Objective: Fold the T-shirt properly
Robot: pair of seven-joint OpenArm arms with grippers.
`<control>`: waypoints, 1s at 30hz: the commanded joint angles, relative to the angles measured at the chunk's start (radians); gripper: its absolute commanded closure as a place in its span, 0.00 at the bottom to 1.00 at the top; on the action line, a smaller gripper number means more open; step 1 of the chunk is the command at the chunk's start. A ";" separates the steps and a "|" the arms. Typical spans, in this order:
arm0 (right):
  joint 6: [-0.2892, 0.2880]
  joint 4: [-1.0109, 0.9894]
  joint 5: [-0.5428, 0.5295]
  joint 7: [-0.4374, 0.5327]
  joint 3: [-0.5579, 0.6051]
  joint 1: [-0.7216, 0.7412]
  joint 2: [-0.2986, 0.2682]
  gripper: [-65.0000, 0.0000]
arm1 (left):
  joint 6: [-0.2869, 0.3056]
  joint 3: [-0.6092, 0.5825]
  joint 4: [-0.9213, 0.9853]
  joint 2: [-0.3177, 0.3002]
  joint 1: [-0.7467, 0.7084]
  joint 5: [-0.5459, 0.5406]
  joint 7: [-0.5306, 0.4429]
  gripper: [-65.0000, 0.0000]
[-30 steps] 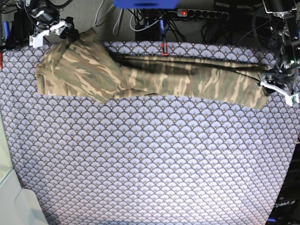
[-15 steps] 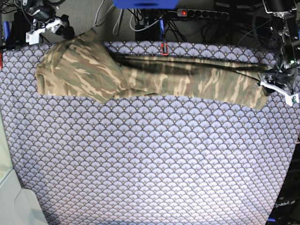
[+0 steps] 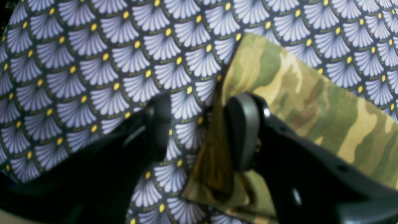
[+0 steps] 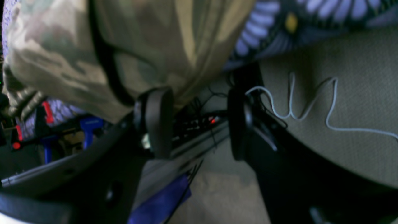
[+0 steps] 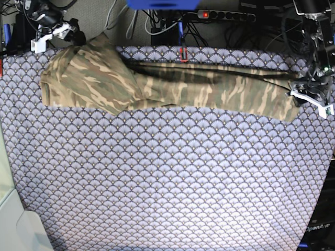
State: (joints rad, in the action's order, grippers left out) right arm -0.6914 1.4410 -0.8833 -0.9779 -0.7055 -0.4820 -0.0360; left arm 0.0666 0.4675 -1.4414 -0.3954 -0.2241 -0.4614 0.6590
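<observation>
The camouflage T-shirt (image 5: 157, 89) lies bunched in a long band along the far edge of the table, broad at the left and narrow at the right. My left gripper (image 5: 299, 95) sits low at the band's right end. In the left wrist view its fingers stand apart (image 3: 200, 124), and the T-shirt's (image 3: 311, 102) raised edge lies between them beside the right finger, not pinched. My right gripper (image 5: 54, 32) hovers off the table's far left corner, just beyond the shirt. It is open (image 4: 199, 124) with no cloth between its fingers, and the T-shirt (image 4: 62, 46) hangs close above.
The purple scallop-patterned tablecloth (image 5: 167, 178) covers the whole table. A red clamp (image 5: 183, 54) grips the far edge. Behind it are a power strip (image 5: 225, 15), tangled cables and a blue object (image 5: 162, 4). A white cable (image 4: 311, 105) trails over the floor.
My right gripper has shifted slightly down and left, away from the shirt's left corner. The left gripper and the shirt have stayed still.
</observation>
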 commanded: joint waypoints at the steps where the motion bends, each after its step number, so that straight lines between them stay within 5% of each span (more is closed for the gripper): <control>1: -0.007 0.013 -0.020 0.000 -0.006 0.004 -0.009 0.54 | -0.003 0.006 -0.014 -0.017 0.005 -0.001 -0.017 0.54; 8: -0.007 0.014 -0.119 -0.011 -0.003 -0.001 -0.014 0.54 | -0.003 0.006 -0.014 -0.017 0.005 -0.001 -0.017 0.54; 17: -0.007 0.014 -0.122 -0.011 -0.003 -0.001 -0.015 0.55 | -0.003 0.006 -0.014 -0.015 0.007 -0.001 -0.015 0.54; 22: -0.007 0.014 -0.122 -0.011 0.002 -0.001 -0.015 0.70 | -0.003 0.006 -0.014 -0.015 0.007 -0.001 -0.015 0.54; 27: -0.007 0.014 -0.124 -0.011 0.048 -0.001 -0.035 1.00 | -0.003 0.006 -0.014 -0.015 0.007 -0.001 -0.017 0.54; 30: -0.007 0.016 -0.124 -0.011 0.053 -0.002 -0.035 1.00 | -0.003 0.006 -0.009 -0.015 0.007 -0.001 -0.018 0.54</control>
State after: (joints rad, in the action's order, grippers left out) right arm -0.6914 1.4410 -0.9775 -1.0008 -0.6510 -0.4778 -0.0631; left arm 0.0666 0.4675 -1.4403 -0.3927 -0.2237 -0.4614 0.6582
